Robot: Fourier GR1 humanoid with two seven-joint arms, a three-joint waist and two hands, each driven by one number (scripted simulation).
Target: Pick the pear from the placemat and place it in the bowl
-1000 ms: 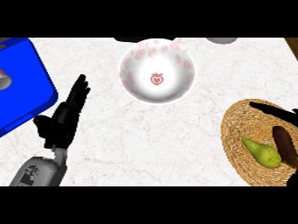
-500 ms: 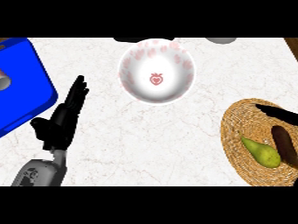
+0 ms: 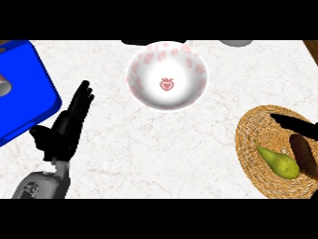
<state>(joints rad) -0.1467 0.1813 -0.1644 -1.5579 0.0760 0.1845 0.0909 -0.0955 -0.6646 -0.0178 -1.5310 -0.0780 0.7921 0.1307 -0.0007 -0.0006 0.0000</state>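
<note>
Right hand w/ straight open fingers hovered over the woven placemat just beyond the pear, bowl top centre, left hand resting open.

A green pear is lying on a woven placemat beside a dark eggplant, with the right hand hovering over them, fingers extended. The left hand is resting open near a white bowl and blue tray.
</note>
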